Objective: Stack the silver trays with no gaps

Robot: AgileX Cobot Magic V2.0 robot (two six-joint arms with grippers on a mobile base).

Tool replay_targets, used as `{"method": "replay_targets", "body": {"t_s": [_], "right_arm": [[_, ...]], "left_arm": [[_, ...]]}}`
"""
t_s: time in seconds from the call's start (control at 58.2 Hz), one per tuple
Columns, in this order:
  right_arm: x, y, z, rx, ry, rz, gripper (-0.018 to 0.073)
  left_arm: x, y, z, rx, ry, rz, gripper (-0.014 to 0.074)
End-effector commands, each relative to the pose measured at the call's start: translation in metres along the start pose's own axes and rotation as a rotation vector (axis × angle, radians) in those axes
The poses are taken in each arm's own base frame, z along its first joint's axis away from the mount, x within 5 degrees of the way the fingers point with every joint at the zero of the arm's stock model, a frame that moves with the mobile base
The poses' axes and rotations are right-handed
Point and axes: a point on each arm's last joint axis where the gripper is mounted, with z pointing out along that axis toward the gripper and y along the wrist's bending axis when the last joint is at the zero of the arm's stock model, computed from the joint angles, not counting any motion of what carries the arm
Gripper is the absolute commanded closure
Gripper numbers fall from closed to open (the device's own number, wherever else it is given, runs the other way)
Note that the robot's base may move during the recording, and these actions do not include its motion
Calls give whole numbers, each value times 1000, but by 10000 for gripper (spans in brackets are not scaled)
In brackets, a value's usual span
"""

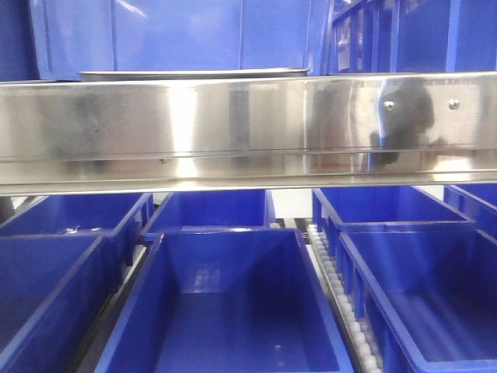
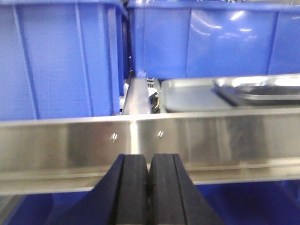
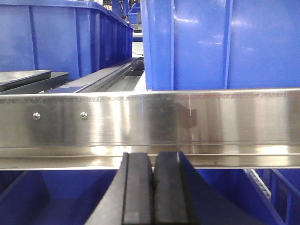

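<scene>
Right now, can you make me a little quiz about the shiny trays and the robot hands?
1. True or false: the left end effector is holding a silver tray.
2. Where do the silver trays sit? A) inside a lower blue bin B) on the shelf behind the steel rail C) on the floor
3. Fill in: in the left wrist view, the upper tray lies ____ on the lower one, not nested flat.

Key: 1. False; its pads are closed together, empty, in front of the rail. 2. B. 3. Crooked. The right end effector is closed and empty too.
</scene>
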Motion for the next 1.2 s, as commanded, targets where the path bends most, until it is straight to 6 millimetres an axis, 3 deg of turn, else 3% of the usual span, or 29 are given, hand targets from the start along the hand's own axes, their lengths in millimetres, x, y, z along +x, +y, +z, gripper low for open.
{"method": "replay_targets", "body": {"t_s": [0.0,0.223,0.567,1.186], "right_arm": [[-1,0,0,7,-16,-10,638],[-1,0,0,7,-16,-10,638],[-1,0,0,7,-16,-10,638],[-1,0,0,7,-16,-10,638]], "left_arm": [[5,0,2,-4,-40,12,616],[27,-1,9,-13,-76,-35,616],[24,0,9,-20,-104,46,616],[24,-1,9,-10,-108,-62,616]]}}
